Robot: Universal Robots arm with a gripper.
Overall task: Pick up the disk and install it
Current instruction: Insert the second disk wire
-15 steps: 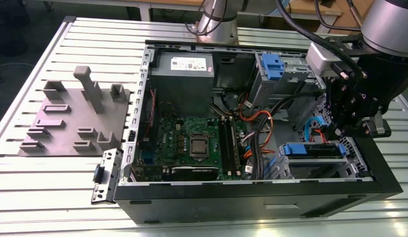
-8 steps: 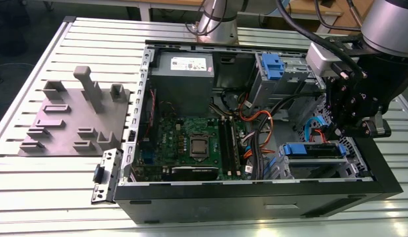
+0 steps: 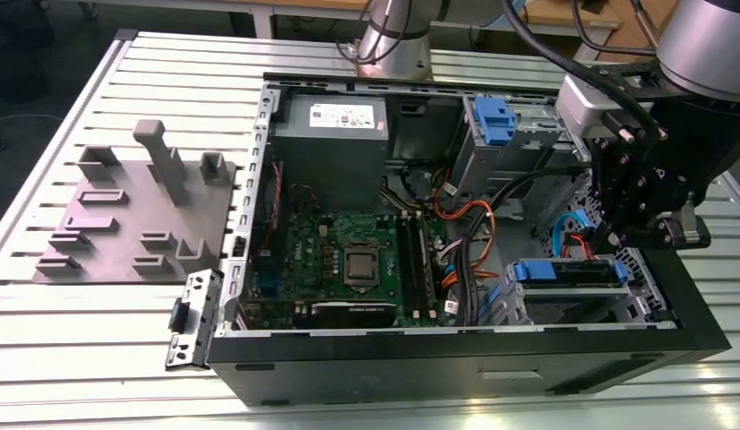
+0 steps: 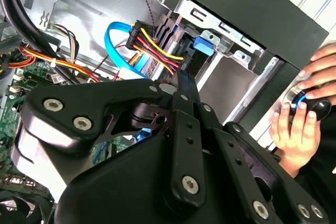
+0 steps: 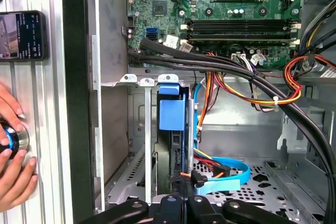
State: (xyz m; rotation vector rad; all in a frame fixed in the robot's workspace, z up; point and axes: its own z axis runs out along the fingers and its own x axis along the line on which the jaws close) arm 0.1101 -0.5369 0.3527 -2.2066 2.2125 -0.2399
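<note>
While disk [image 5: 171, 115] sits slotted in bay, gripper [image 5: 178, 199] hovers adjacent, jaws shut.

Even, diffuse overhead light fills the exterior view; we see soft glare on the ribbed bench [image 3: 59, 340] and deep shade inside the open computer case [image 3: 466, 367]. In the second wrist view the black pincer [image 4: 181, 85] looms close and soft-focused, with pale highlights on its links. In the first wrist view we find the motherboard [image 5: 220, 3] sharp and the case floor dimmer
</note>
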